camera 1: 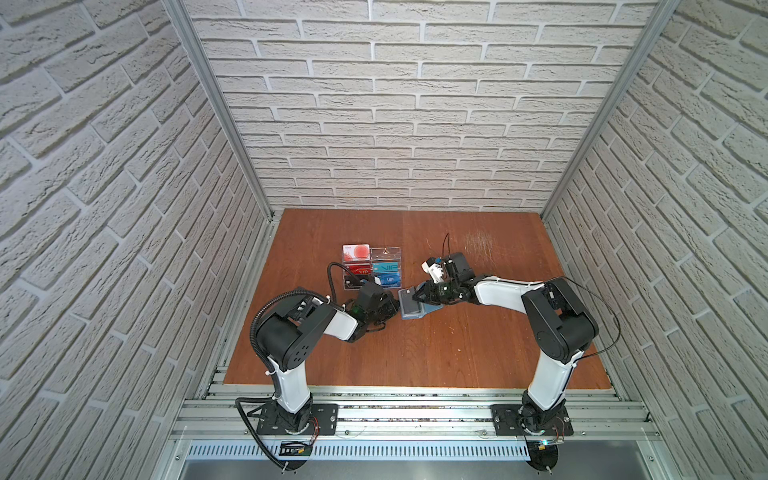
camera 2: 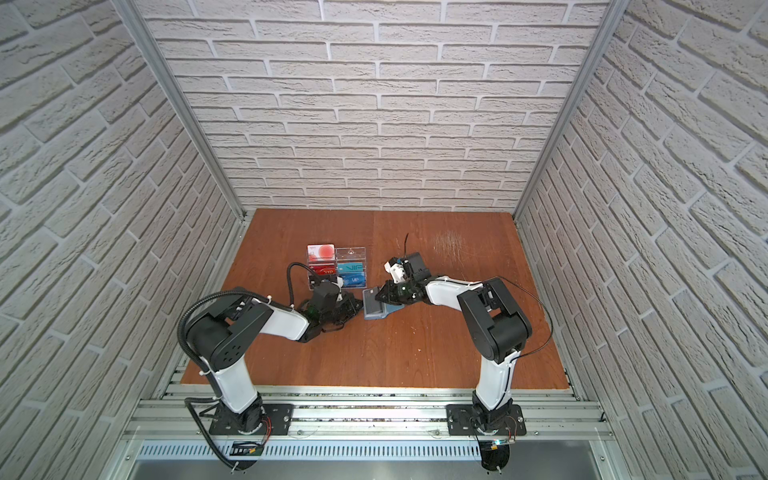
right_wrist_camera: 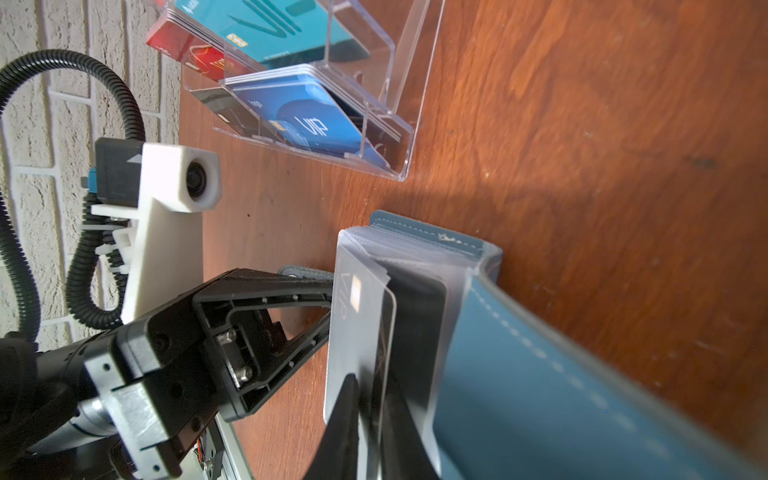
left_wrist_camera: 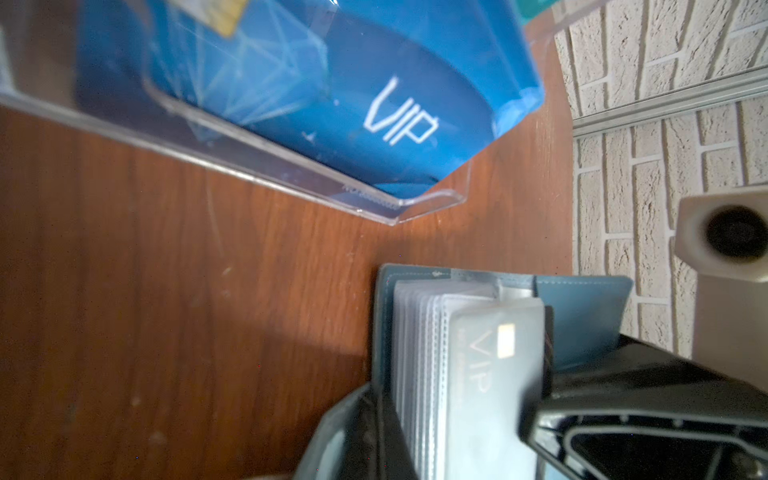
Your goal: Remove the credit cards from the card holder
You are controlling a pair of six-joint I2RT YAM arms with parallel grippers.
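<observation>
The left tool [right_wrist_camera: 330, 297] is pressed together on the edge of the card holder [camera 1: 409, 311], close to the strap tab [right_wrist_camera: 305, 272]. By this pinch the holder is judged to be steadied on the worktop [camera 1: 457, 353].

The clear acrylic rack [camera 1: 385, 250] is taken as the reference. The card holder lies just beside the rack corner that houses the blue VIP card [left_wrist_camera: 395, 112], on the side towards the arm bases. It is opened like a book, with its plastic sleeves [left_wrist_camera: 415, 353] fanned out. A grey VIP card [right_wrist_camera: 361, 332] is seen part-way out of the outermost sleeve.

The right tool [right_wrist_camera: 368, 399] is closed on the free end of that card, with one finger on each face.

The step in hand is judged to be the withdrawal of this card. Three faults are to be expected:

1. If the pinch is shallow, the smooth card may slip and be left half in its sleeve.
2. If sleeve film is caught together with the card, the sleeve stack may be pulled, and the holder lifted or dragged out of the left tool towards the right arm.
3. If the pull is not kept in line with the sleeve, the card may be bent or jammed.
</observation>
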